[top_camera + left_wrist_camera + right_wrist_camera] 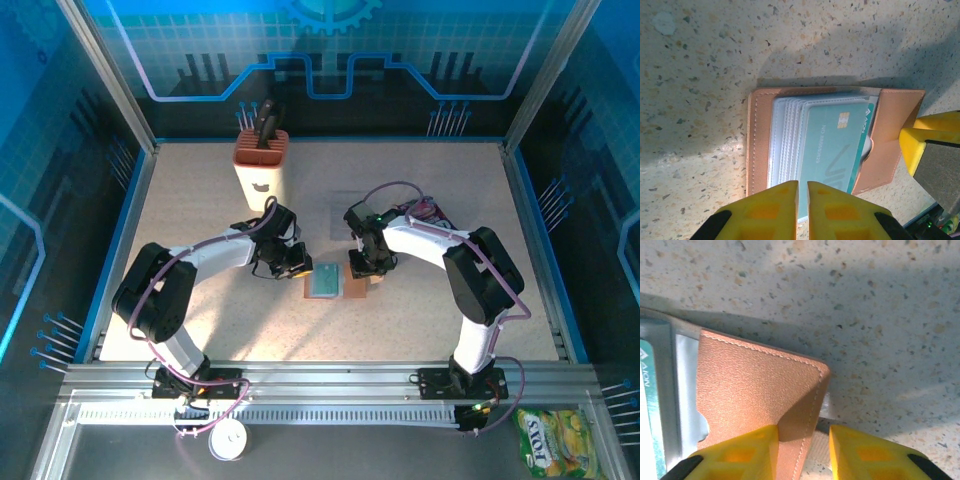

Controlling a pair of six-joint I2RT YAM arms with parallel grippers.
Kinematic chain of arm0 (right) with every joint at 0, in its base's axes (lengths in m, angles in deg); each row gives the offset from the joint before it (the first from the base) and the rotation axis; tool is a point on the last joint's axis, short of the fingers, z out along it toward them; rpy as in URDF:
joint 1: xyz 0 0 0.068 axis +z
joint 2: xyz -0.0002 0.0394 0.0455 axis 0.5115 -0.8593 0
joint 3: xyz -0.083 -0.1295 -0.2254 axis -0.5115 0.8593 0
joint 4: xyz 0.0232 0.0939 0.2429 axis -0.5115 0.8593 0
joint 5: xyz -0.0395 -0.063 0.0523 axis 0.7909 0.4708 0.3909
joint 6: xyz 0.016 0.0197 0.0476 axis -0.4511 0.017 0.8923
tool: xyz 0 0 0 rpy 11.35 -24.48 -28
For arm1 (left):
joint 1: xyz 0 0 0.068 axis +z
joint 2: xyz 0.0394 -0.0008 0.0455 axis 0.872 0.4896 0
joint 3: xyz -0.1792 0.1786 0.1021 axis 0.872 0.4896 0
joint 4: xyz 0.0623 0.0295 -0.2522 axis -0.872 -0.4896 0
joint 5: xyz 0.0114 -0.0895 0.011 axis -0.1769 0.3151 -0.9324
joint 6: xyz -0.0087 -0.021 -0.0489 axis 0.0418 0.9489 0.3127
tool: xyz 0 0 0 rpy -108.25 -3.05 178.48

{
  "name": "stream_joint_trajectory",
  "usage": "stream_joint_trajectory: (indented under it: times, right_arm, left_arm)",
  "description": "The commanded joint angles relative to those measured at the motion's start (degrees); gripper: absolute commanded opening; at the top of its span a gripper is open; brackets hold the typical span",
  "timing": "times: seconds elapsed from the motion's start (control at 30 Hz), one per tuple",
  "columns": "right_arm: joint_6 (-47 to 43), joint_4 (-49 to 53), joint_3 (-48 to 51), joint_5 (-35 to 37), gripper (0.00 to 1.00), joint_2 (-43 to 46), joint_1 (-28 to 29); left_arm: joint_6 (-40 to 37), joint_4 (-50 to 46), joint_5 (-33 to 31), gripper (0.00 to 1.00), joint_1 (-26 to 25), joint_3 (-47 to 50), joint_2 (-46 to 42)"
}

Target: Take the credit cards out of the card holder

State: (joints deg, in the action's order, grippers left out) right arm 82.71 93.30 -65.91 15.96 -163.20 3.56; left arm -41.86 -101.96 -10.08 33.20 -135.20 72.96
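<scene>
Lying open on the speckled counter (pixel 700 75): tan stitched leather holder (pixel 759 145), ribbed clear sleeves (pixel 782 145). Left jaws hover over the glossy teal card (pixel 832 145) edge, nearly closed; right jaws open, straddling the curled flap (pixel 750 390).

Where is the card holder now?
In the top view the card holder lies open mid-table, between the left gripper and the right gripper, which straddles its flap.
</scene>
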Motion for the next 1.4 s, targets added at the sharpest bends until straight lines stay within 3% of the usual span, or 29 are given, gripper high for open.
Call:
stream_joint_trajectory:
  times: [0.0,0.4,0.67,1.13,1.37]
  right_arm:
    - [-0.49,-0.82,-1.51,-2.29,0.31,-1.62,-1.01]
    - [-1.55,-0.13,-3.56,-2.06,0.26,-2.01,-1.54]
    - [-0.12,1.15,-2.6,-1.09,0.32,3.99,-1.19]
    - [5.23,-13.23,2.7,-18.35,0.33,5.79,-1.1]
    - [6.46,-13.17,5.13,-17.48,0.32,3.03,-1.1]
  left_arm:
    - [0.11,0.45,1.46,0.14,0.16,0.71,-0.71]
    - [0.42,1.07,1.75,0.12,0.07,1.4,-0.58]
    - [1.28,1.53,1.86,0.1,-2.06,0.73,0.17]
    - [3.24,4.95,1.76,0.07,-4.81,4.13,2.07]
    - [1.53,1.32,-2.37,0.06,-4.76,4.35,1.58]
